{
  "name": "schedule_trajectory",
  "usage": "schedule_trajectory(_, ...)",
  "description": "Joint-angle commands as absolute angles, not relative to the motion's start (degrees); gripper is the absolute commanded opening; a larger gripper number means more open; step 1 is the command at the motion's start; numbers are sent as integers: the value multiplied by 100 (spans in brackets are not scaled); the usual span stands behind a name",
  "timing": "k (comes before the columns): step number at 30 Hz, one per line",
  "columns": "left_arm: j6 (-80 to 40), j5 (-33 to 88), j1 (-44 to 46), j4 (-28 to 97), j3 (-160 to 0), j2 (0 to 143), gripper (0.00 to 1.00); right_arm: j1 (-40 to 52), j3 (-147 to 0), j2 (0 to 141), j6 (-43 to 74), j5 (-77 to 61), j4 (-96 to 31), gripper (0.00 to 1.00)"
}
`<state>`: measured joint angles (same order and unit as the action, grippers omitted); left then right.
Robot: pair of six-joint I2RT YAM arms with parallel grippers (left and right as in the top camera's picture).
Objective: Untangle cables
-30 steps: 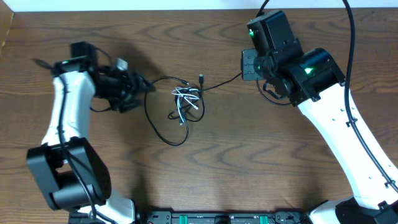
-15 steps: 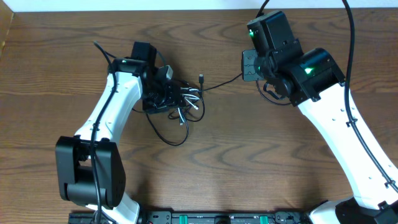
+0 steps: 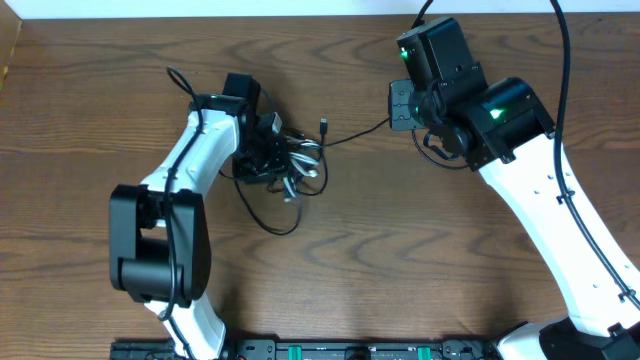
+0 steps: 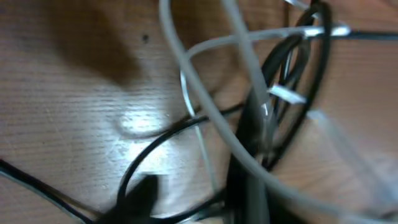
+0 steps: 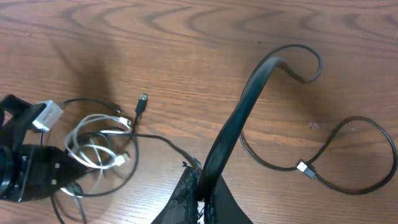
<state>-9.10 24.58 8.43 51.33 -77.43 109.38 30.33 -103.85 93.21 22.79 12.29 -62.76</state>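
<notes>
Since the cables are thin, limp and very light, they will offer no resistance of their own: any pull travels along a strand and either drags the whole knot over the table or tightens a crossing. The knot lies mid-table, with the white cord coiled in tight turns at its centre and black strands wound through and around it. One slack black loop sags out of the knot toward the robot, and a free plug end lies just beyond the knot on its far side. A single black cord runs out from the knot's right side to the right gripper, whose fingers are clenched on it. The left gripper sits on the knot's left edge. Its wrist view shows only blurred crossing strands close to the lens; its fingers are partly open, but whether they are still closing cannot be told. In judgement, the smooth jackets may slip in a light pinch. The best holds are the plug end or one outer strand at the knot's edge, not the white core. The plugs are the likeliest parts to snag.
</notes>
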Motion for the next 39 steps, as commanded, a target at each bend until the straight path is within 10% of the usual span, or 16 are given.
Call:
schedule_trajectory(1, -886, 1415, 825, 5087, -7703, 11010, 8, 2987, -10457, 9295, 1942, 1520, -6298, 1)
schedule_trajectory(14, -1533, 508, -43, 4851, -7712, 11004, 8, 1785, -10457, 9288, 2012, 1909, -6875, 1)
schedule_trajectory(29, -2370, 255, -537, 4941, -7701, 11024, 24, 145, -10460, 8635, 2008, -1680, -6333, 1)
schedule_trajectory(33, -2370, 255, -497, 4939, -7701, 11024, 25, 318, -10451, 8713, 2008, -1730, -6357, 33)
schedule_trajectory(39, -2370, 255, -491, 4941, -7701, 11024, 25, 998, -10444, 9268, 2012, -1734, -6355, 49)
